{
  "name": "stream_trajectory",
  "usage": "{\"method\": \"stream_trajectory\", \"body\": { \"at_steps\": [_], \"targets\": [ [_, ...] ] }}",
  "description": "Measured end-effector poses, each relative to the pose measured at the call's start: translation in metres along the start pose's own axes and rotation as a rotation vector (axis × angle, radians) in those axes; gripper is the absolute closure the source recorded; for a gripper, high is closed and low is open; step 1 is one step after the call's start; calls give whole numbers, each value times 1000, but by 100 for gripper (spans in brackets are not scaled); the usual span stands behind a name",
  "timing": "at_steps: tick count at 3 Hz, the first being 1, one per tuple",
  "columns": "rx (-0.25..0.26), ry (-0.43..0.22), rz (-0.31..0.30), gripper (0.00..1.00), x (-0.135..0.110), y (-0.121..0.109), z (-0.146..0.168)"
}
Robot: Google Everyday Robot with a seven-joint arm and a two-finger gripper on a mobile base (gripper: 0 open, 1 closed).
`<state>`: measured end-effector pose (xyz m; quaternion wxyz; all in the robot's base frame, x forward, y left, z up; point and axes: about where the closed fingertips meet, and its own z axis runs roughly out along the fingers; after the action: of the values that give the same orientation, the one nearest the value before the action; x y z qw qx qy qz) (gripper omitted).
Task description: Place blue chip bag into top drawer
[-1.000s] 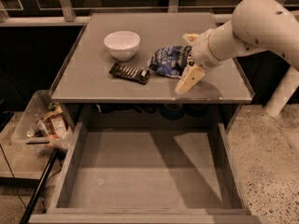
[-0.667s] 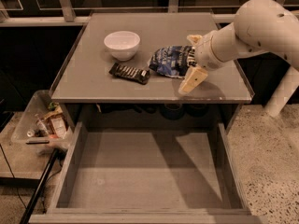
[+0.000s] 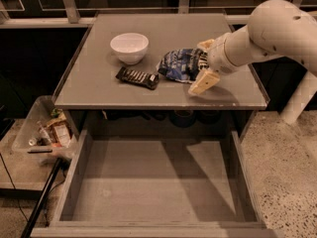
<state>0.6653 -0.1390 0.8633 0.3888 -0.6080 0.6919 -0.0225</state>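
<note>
Looks like a robot test lab — plain grey table (image 3: 99, 90), speckled floor (image 3: 287, 172) — jaws spread low over the table

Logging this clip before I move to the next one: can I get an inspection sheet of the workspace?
Surface: grey table; drawer pulled open, a few dark items at its back.
Job's things: blue bag on table, right of centre.
Clutter: bowl and black wrapper on table; bin of odds at left.
Gripper: gripper open, straddling the bag's right end.
Cables: thin dark cable on floor, far left.
Surroundings: speckled floor; window rail behind.
</note>
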Motion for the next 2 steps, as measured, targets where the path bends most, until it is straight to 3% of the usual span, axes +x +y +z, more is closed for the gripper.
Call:
{"method": "stream_trajectory", "body": {
  "at_steps": [2],
  "targets": [
    [0,0,0,65,0,0,0]
  ]
}}
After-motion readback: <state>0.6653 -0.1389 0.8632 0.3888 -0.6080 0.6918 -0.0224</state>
